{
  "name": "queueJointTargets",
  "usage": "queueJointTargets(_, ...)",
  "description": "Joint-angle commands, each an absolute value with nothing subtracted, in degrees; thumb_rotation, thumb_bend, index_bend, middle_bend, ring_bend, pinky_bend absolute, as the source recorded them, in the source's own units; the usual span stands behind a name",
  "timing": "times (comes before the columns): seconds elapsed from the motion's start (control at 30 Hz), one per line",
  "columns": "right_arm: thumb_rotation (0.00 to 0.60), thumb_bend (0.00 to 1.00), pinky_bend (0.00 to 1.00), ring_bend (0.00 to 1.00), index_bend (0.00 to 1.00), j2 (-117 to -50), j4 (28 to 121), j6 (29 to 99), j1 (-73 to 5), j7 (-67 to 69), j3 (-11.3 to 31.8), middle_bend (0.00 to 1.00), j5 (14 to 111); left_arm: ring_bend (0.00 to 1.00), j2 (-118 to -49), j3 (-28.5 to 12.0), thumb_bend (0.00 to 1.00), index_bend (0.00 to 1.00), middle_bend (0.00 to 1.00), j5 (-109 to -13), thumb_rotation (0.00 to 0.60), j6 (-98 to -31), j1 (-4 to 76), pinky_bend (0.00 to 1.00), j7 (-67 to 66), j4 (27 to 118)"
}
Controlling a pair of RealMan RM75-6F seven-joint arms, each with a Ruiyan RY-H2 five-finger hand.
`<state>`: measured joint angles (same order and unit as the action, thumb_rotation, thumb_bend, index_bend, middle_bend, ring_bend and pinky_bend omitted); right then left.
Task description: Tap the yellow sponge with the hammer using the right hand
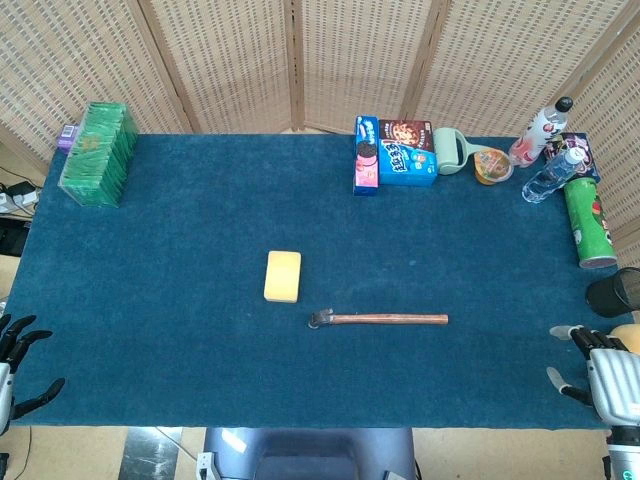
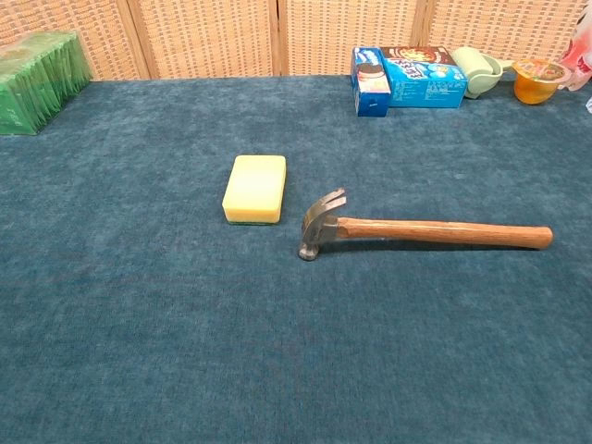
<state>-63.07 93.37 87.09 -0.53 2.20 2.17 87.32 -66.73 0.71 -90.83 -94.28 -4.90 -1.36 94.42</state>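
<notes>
A yellow sponge (image 1: 283, 276) (image 2: 254, 188) lies flat near the middle of the blue table. Just to its right lies a hammer (image 1: 380, 319) (image 2: 421, 230), its metal head toward the sponge and its wooden handle running right. My right hand (image 1: 598, 370) hovers at the table's near right corner, well right of the handle's end, fingers spread and empty. At the near left edge my left hand (image 1: 18, 365) shows only partly, fingers apart, holding nothing. Neither hand appears in the chest view.
Along the back right stand cookie boxes (image 1: 392, 153) (image 2: 407, 78), a green cup (image 1: 449, 150), a jelly cup (image 1: 493, 165), bottles (image 1: 548, 150) and a green can (image 1: 583, 222). A stack of green packs (image 1: 98, 153) sits back left. A black cup (image 1: 614, 292) stands by my right hand.
</notes>
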Motion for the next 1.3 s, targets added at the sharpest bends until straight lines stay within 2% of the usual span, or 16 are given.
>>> queueJointTargets(0.03, 0.600, 0.28, 0.35, 0.39, 0.34, -63.14, 93.41, 86.82, -0.70, 2.11, 2.24, 0.39, 87.19, 0.06, -66.72, 0.55, 0.21, 0.28, 0.16, -90.66, 0.600, -94.18, -4.80, 0.10, -1.58, 94.52)
queueJointTargets(0.73, 0.600, 0.29, 0.35, 0.37, 0.33, -63.27, 92.90, 85.11, -1.59, 5.26, 2.38, 0.39, 86.87, 0.06, -65.16, 0.10, 0.21, 0.28, 0.16, -91.94, 0.600, -94.76, -4.23, 0.10, -3.23, 96.51)
queueJointTargets(0.87, 0.600, 0.30, 0.31, 0.29, 0.33, -63.00, 93.18, 82.67, -3.49, 8.51, 2.84, 0.36, 87.33, 0.06, -64.63, 0.20, 0.21, 0.28, 0.16, -92.54, 0.600, -94.05, -3.64, 0.10, -3.92, 97.36)
queueJointTargets(1.0, 0.600, 0.30, 0.28, 0.26, 0.33, -62.85, 94.38, 79.44, -6.37, 9.93, 3.41, 0.33, 88.43, 0.06, -63.62, 0.39, 0.21, 0.28, 0.16, -93.44, 0.600, -93.47, -3.06, 0.10, -4.72, 99.01)
queueJointTargets(1.1, 0.600, 0.30, 0.26, 0.24, 0.39, -62.89, 95.70, 76.71, -8.90, 9.83, 4.21, 0.32, 88.80, 0.06, -62.82, 0.16, 0.21, 0.28, 0.16, -93.86, 0.600, -93.32, -2.63, 0.10, -5.72, 100.15)
queueJointTargets(1.3, 0.600, 0.30, 0.23, 0.22, 0.40, -63.35, 99.06, 70.50, -13.80, 5.43, 5.81, 0.32, 87.30, 0.06, -61.34, -0.52, 0.21, 0.28, 0.16, -94.89, 0.600, -92.11, -1.05, 0.10, -8.36, 102.70)
